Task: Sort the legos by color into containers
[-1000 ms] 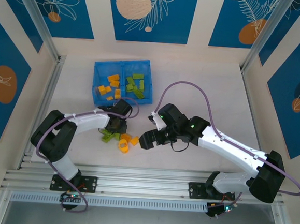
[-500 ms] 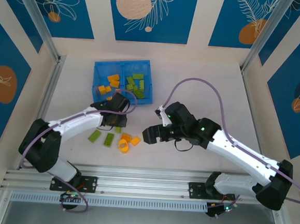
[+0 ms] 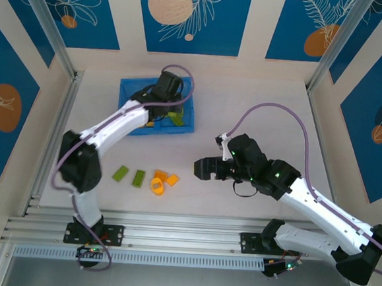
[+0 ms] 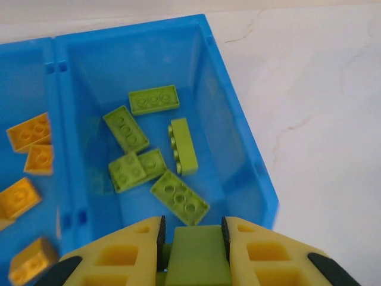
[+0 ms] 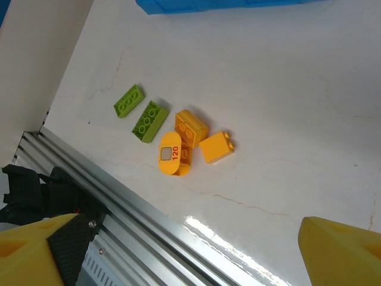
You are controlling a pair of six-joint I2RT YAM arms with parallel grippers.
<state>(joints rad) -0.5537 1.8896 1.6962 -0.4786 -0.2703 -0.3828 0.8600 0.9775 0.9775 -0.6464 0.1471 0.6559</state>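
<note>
Lego, lime green, clamped in my left claw, hanging over the tray's right compartment where the other greens lie. Aim away from the divider, go lower, then open so it doesn't bounce out.

Under me: white marble-veined tabletop | around me: cream walls with blue leaf-print panels | near edge: silver aluminium rails
</note>
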